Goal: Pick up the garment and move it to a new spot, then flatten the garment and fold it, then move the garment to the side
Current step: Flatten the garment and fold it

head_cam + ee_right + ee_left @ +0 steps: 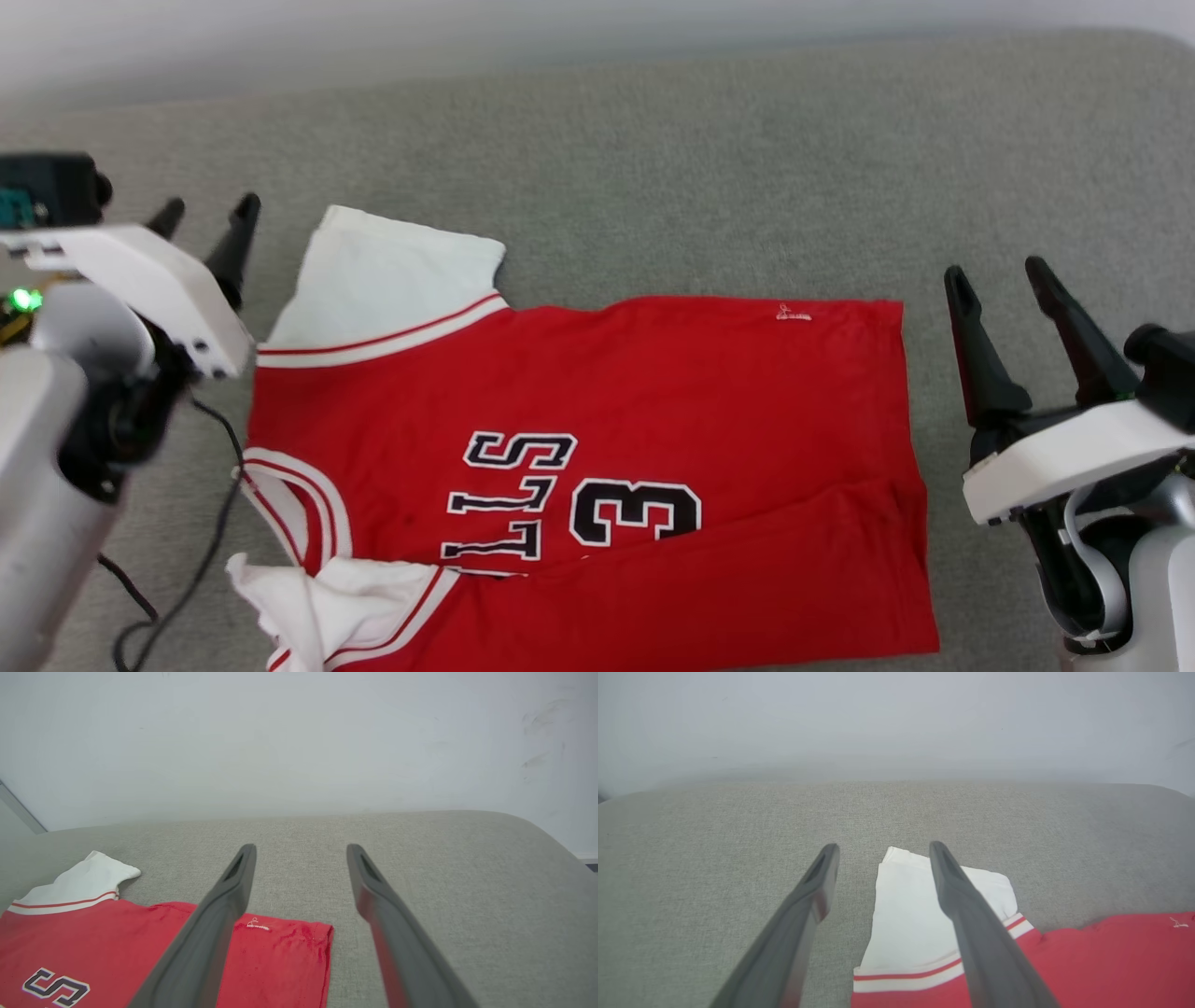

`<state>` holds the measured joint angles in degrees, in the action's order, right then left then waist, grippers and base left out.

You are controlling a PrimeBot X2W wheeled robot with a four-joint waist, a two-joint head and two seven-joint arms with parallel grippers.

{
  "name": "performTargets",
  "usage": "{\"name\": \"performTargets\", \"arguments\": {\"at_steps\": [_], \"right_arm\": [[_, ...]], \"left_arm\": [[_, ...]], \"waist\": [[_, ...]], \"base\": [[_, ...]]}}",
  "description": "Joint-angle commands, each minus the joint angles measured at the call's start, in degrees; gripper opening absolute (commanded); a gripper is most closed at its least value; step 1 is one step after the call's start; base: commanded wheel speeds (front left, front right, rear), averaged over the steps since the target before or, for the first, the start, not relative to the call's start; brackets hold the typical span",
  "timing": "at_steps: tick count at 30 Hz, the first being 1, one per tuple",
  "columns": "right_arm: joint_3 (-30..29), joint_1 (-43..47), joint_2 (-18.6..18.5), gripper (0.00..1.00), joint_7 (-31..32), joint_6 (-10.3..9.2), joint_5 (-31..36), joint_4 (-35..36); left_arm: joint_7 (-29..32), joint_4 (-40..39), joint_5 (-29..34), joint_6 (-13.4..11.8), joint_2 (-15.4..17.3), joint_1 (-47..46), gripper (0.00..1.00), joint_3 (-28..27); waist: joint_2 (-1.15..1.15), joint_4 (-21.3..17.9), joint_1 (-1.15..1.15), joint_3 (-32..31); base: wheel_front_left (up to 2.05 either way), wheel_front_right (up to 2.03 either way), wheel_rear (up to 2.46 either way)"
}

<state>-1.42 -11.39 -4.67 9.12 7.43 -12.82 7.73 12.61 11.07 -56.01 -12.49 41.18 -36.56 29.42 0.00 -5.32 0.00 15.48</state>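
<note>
Garment (pixel 597 392) lies spread on the grey surface (pixel 709 168), near edge folded over the lettering, between both grippers. Left gripper (pixel 207 217) and right gripper (pixel 999 280) hover just beside it, fingers wide apart, holding nothing.

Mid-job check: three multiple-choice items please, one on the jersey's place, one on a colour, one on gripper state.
1. The garment lies: A) between the left gripper and right gripper B) beyond the right gripper C) in the air
2. The sleeve spread flat is: A) black B) red C) white
3. The grippers are: A) both open, empty B) both shut on cloth C) left shut, right open
Answers: A, a gripper stands off each end; C, that sleeve is plain white; A, both wrist views show fingers apart, gripping nothing.
</note>
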Motion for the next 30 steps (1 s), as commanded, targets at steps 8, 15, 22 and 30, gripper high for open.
{"name": "performTargets", "arguments": {"at_steps": [8, 15, 22, 30], "right_arm": [[1.26, -3.63, 1.14, 1.0, -2.56, 0.03, 0.37, 2.5], [0.69, -3.84, 1.78, 1.0, -2.75, 0.03, -0.29, 3.0], [0.54, -3.46, 1.92, 1.0, -2.96, 0.04, -1.87, 2.49], [-0.91, -4.08, 1.91, 1.0, 0.09, 0.03, -4.5, 2.06]], "left_arm": [[10.06, 6.22, 0.13, 6.72, 3.41, -12.5, 1.0, 1.83], [27.46, 8.61, -0.48, 9.47, 7.2, -20.32, 1.0, 5.9], [38.72, 9.23, -1.1, 9.44, 8.78, -20.76, 1.0, 9.66], [40.38, 11.91, -4.99, 8.75, 4.4, -17.35, 0.0, 10.36]], "waist": [[0.0, -5.7, 0.0, 9.93], [0.0, -8.21, 0.0, 14.44], [0.0, -9.9, 0.0, 16.69], [0.0, -10.31, 0.0, 17.47]], "base": [[0.0, 0.0, 0.0], [0.0, 0.0, 0.0], [0.0, 0.0, 0.0], [0.0, 0.0, 0.0]]}}
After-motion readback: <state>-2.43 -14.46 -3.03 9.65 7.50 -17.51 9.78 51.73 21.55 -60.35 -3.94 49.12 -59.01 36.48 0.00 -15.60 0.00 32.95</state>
